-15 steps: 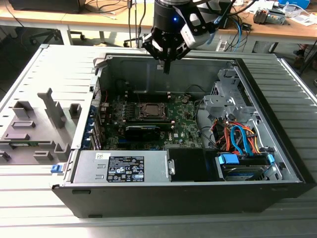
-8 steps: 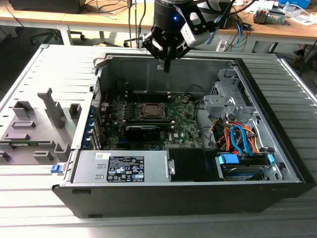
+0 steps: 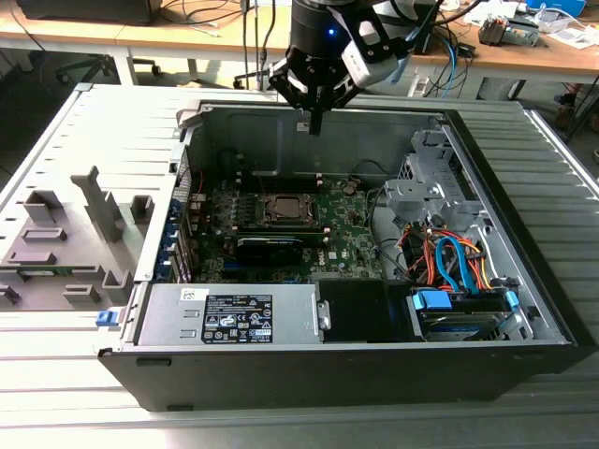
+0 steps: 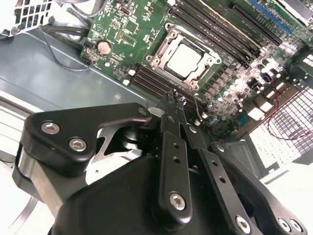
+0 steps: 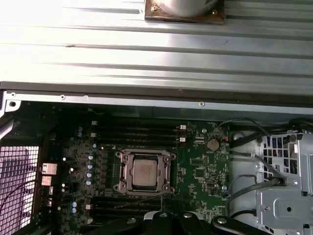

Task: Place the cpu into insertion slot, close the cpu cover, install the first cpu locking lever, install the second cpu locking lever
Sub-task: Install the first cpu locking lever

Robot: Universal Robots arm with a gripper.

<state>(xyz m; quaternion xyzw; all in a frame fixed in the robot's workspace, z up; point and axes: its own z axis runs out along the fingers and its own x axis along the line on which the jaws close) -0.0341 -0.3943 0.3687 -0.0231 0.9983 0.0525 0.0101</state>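
Above the open computer case [image 3: 374,374], at the upper middle of the exterior view, the robot's hand [image 3: 315,120] hangs with its fingers pressed together, holding nothing. The cpu [image 5: 146,173] lies at the centre of the green board [image 3: 348,217], framed by the metal cover [image 5: 123,172], low centre in the first wrist view. A descent slightly off line would likely jab the cpu or its closely packed neighbours.

Tally: one cpu [image 5: 145,174], one insertion slot [image 5: 145,158], one cpu cover [image 5: 122,172], one coin cell [image 5: 212,144], one power supply [image 3: 234,314], one computer case [image 3: 328,379], one end effector [image 3: 315,123].
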